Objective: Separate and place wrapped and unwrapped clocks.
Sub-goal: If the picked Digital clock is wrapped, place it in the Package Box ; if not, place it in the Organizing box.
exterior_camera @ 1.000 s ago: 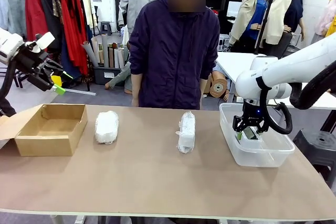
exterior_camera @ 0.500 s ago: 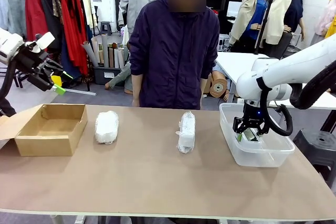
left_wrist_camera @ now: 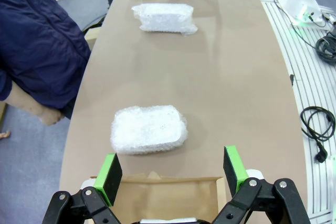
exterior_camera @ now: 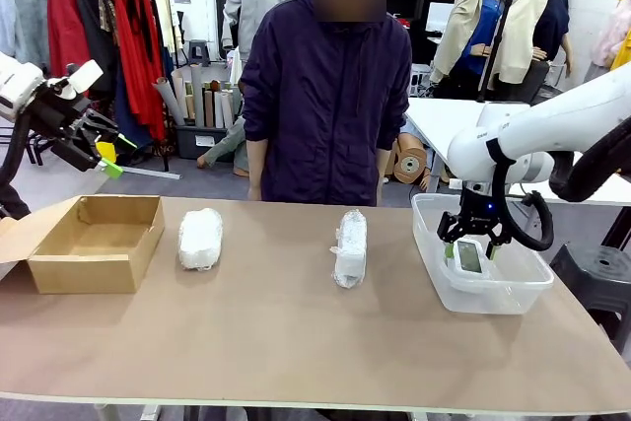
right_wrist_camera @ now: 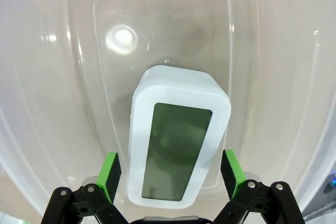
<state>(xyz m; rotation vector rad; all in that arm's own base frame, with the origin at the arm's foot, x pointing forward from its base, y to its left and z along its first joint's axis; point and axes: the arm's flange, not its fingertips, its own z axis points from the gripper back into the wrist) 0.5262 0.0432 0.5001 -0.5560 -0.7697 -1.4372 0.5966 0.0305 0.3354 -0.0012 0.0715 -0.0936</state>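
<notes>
Step in hand: drop-off of unwrapped clock into clear tub at right end of table, judged complete. The clock lies flat on the tub floor, screen up. Right gripper straddles it, jaws spread, gripping nothing. Left gripper is wide open and empty, raised over cardboard box at the left end.

Next: right arm lifts clear, then a pick of the mid-table wrapped clock, probably for the box.

Count: wrapped 2, second wrapped clock just beside the box; unwrapped 1; tub 1; box 1

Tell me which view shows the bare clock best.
Right wrist view: the clock lies screen-up in the tub, close and whole. Front view shows it small, at the right gripper. Left wrist view: too far to tell.
</notes>
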